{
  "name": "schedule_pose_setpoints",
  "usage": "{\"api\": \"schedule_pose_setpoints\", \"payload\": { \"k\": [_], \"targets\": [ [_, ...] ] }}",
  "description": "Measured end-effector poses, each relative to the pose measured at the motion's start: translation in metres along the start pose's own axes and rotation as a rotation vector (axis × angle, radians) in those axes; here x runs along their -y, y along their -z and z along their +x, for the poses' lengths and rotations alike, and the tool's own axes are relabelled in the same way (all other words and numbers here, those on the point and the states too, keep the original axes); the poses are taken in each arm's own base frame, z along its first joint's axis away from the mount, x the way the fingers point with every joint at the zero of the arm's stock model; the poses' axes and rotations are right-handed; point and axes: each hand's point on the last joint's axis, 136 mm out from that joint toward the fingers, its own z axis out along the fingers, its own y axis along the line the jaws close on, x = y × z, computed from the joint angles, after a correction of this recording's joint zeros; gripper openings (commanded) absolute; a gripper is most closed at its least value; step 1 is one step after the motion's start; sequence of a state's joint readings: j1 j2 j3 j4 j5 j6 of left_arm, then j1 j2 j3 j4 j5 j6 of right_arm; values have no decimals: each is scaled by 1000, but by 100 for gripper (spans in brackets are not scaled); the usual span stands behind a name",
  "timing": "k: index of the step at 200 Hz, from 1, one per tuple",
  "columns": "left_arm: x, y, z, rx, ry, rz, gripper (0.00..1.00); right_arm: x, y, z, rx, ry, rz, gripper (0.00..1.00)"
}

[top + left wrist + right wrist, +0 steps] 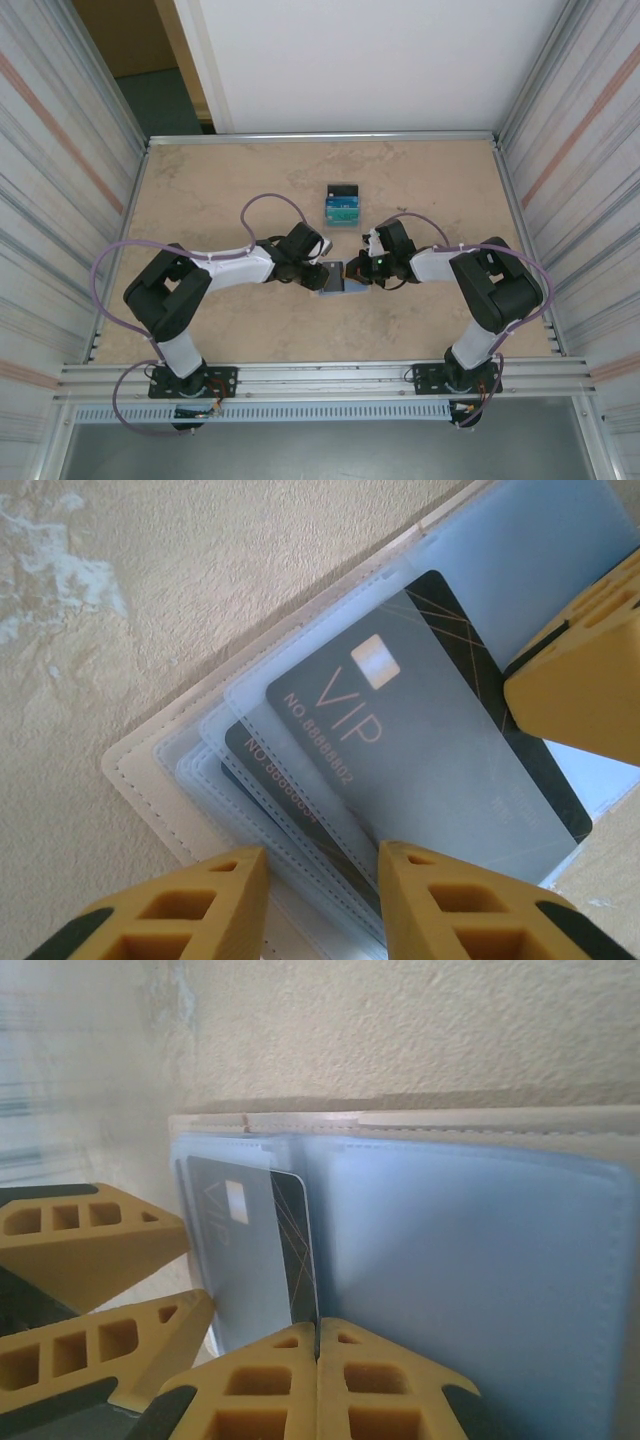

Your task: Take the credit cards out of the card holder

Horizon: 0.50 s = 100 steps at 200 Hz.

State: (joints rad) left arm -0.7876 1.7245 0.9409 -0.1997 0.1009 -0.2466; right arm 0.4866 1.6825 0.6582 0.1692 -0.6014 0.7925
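Two arms, one tabletop, one enclosure.

Surface: beige marbled stone-look table [200, 200], matte, with pale blotches.

Room: ribbed grey metal walls [60, 150] stand to the left and right of the card holder. A flat white panel [380, 60] stands behind it, and a slotted aluminium rail [330, 375] runs along the near side of it.

Item 1: small tan-beige folding card holder [333, 281]. It lies open and flat at mid-table, with its pale blue lining and clear stitched plastic sleeves facing up.

Item 2: black plastic VIP card [400, 730] with a gold chip and gold lettering. It sits partly drawn out of the card holder's top sleeve.

Item 3: second dark plastic card [262, 763], tucked in a lower sleeve of the card holder, with only one numbered corner legible.

Item 4: fanned pile of blue, teal-green and black plastic cards [342, 203]. It lies on the table beyond the card holder, apart from it.

Left gripper [320, 852]: the yellow ribbed fingers are spread and clamped on nothing. The tips rest over the sleeves at the card holder's left edge.

Right gripper [318, 1332]: the yellow fingers are pressed together, pinching the exposed edge of the black VIP card over the card holder's right half.
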Motion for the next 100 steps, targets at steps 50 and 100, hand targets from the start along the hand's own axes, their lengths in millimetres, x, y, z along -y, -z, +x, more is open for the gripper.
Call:
{"api": "schedule_pose_setpoints", "payload": {
  "k": [50,100],
  "targets": [
    [-1,0,0,1,-8,-7,34,4,3,-1,-2,11,32,0],
    [-6,4,-2,12,-40,-48,44,9,7,-2,4,20,71,0]
  ]
}}
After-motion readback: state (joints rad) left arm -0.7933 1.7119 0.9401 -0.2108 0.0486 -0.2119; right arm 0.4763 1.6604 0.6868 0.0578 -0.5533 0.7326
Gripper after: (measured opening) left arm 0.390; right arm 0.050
